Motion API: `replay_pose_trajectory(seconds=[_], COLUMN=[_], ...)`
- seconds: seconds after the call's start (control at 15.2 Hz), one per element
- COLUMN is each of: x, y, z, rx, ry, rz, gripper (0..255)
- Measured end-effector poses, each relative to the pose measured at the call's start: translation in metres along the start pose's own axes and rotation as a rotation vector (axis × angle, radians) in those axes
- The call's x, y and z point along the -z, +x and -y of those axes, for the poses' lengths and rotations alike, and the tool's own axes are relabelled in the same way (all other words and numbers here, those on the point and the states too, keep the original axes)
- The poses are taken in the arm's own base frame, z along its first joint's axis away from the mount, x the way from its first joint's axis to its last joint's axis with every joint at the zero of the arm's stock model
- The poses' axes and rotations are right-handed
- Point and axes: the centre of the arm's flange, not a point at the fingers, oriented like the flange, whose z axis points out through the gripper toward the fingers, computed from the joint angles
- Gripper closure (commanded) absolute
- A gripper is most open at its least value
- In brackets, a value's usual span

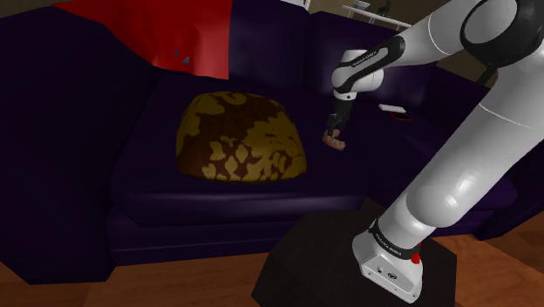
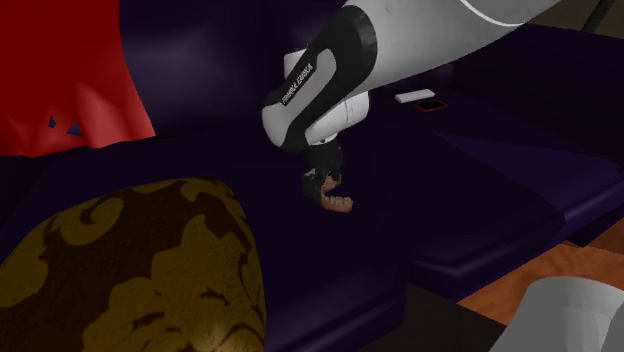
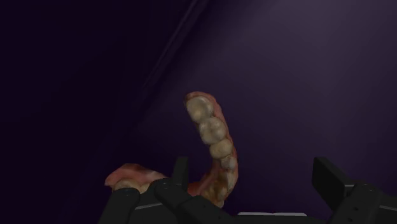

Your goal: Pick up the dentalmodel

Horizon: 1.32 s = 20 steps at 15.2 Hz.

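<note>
**Gripper (image 3: 254,173) spread low over the dentalmodel (image 3: 213,137) on the dark purple sofa (image 1: 349,179).**

The model lies on the seat, apart from the gold-patterned cushion (image 1: 240,139). It is a horseshoe arch of lumpy teeth on pinkish gum. Likely light and rigid, but the rounded teeth may slip and the thin arch may crack under a hard pinch. Best hold looks to be across one tooth row, on gum and cheek sides. The fingers stand wide apart and clasp nothing. One tooth row sits between them, close to one finger; contact unclear.
</note>
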Motion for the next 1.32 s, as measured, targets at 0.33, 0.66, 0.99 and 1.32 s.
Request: replay_pose_trajectory(seconds=[0.33,0.66,0.99,1.32], x=[-0.032,-0.058,-0.061,-0.061], y=[0.016,0.020,0.021,0.021], z=[-0.016,-0.016,-0.017,-0.017], rx=[0.001,0.001,0.001,0.001], ry=[0.004,0.004,0.005,0.005], rz=[0.006,0.006,0.006,0.006], gripper=[0,0,255,255])
